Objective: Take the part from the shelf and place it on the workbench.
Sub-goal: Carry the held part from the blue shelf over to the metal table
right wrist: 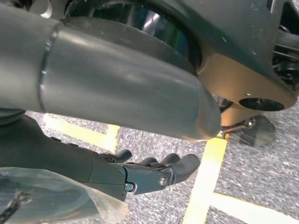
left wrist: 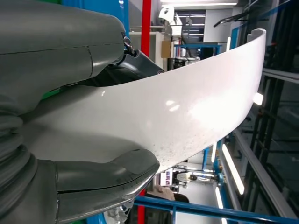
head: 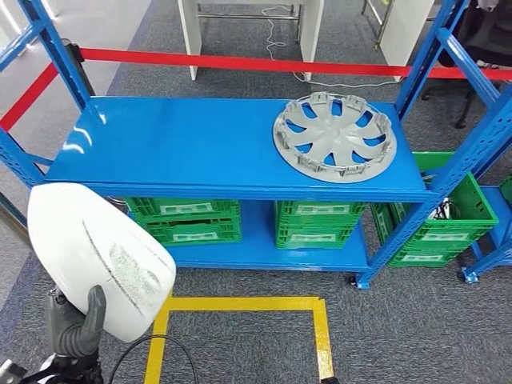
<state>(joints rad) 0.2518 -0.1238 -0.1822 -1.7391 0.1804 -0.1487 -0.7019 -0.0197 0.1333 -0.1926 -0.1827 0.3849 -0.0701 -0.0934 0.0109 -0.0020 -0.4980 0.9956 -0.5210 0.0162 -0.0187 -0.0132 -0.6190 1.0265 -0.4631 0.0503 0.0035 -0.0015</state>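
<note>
My left hand (head: 75, 328) grips a white curved shell part (head: 97, 256) at the lower left of the head view, in front of the blue shelf (head: 181, 152). In the left wrist view the grey thumb (left wrist: 105, 179) and a darker finger (left wrist: 137, 65) clamp the white part (left wrist: 176, 112) from both sides. My right hand (right wrist: 141, 172) hangs over the grey floor with its fingers loosely stretched and nothing in it. A grey wheel cover (head: 335, 136) lies on the right of the shelf's top board.
Green crates (head: 184, 220) stand on the shelf's lower board, with another green crate (head: 444, 212) to the right. Yellow floor tape (head: 242, 304) marks a box in front of the shelf. A red barrier band (head: 242, 62) runs behind it.
</note>
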